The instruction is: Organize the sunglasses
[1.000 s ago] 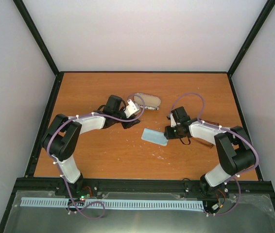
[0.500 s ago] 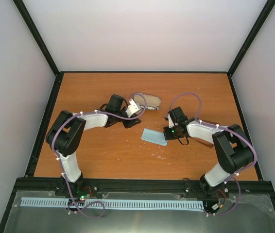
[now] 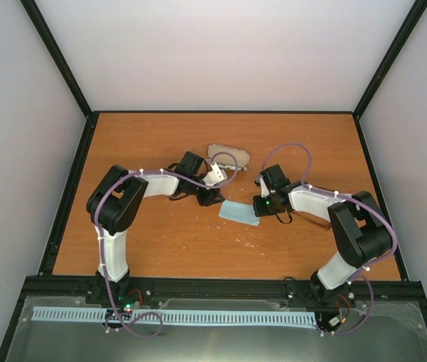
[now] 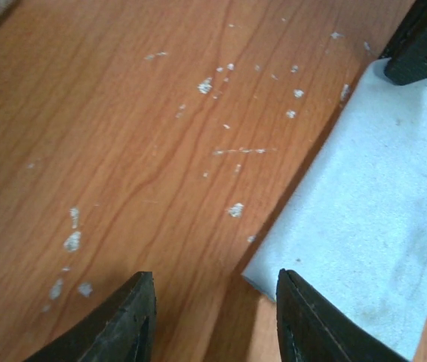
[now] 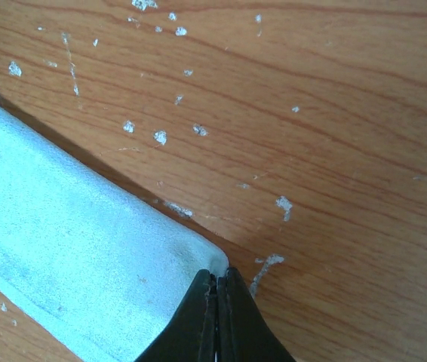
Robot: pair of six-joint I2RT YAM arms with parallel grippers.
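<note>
Item: sunglasses (image 3: pixel 317 221), thin dark frame; on the desk (image 3: pixel 161 234) at right, apparently tucked under the right forearm, though the top view is too small to be sure; not held by either arm.

Item: light blue cloth (image 5: pixel 70 271); flat on the desk between the two arms, in front of the oval case (image 3: pixel 228 156).

Item: right fingers (image 5: pixel 217 290); pressed together on one corner of the cloth, tips low against the desk.

Item: left fingers (image 3: pixel 212 198); spread apart and holding nothing, poised over the cloth's opposite edge, one tip above bare wood, the other above the cloth.

Hazards: the cloth is thin and lies flat, so closing the left fingers may only slide or bunch it; a pull against the right-hand pinch could slip that corner free; a sweep of the right forearm could knock the sunglasses.

Change from a second ago: the left hand has come down toward the desk, shifting only a little sideways; right arm, cloth, case and sunglasses sit as they were.
</note>
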